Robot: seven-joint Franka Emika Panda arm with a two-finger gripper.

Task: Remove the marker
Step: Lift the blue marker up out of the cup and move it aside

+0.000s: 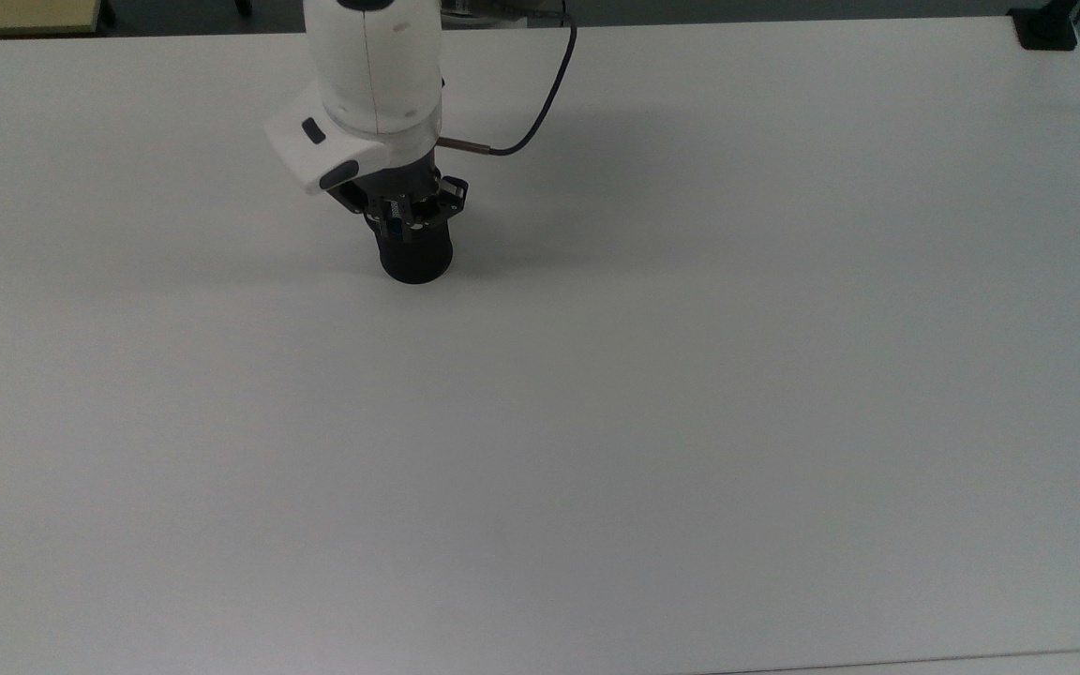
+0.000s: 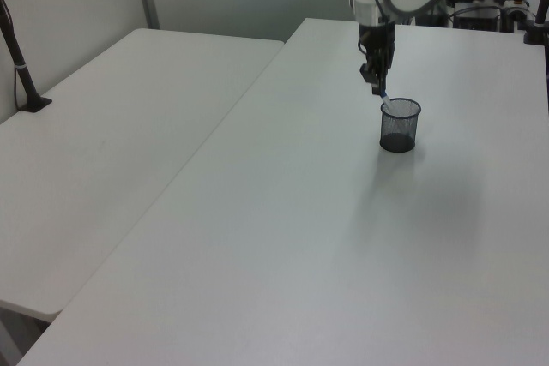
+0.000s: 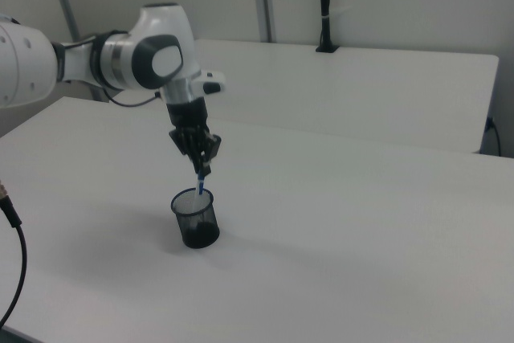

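A black mesh cup stands upright on the white table; it also appears as the cup and the cup. My gripper hangs just above the cup's rim, shut on the marker. The marker's white barrel with blue print slants down from the fingers, and its lower end is still inside the cup. In the left view the marker reaches from the gripper to the rim. In the top view the gripper covers the cup's mouth.
A dark cable loops off the arm's wrist. A second white table adjoins on the left view's left, with a black post clamped to it. A black clamp sits at the table's far right corner in the top view.
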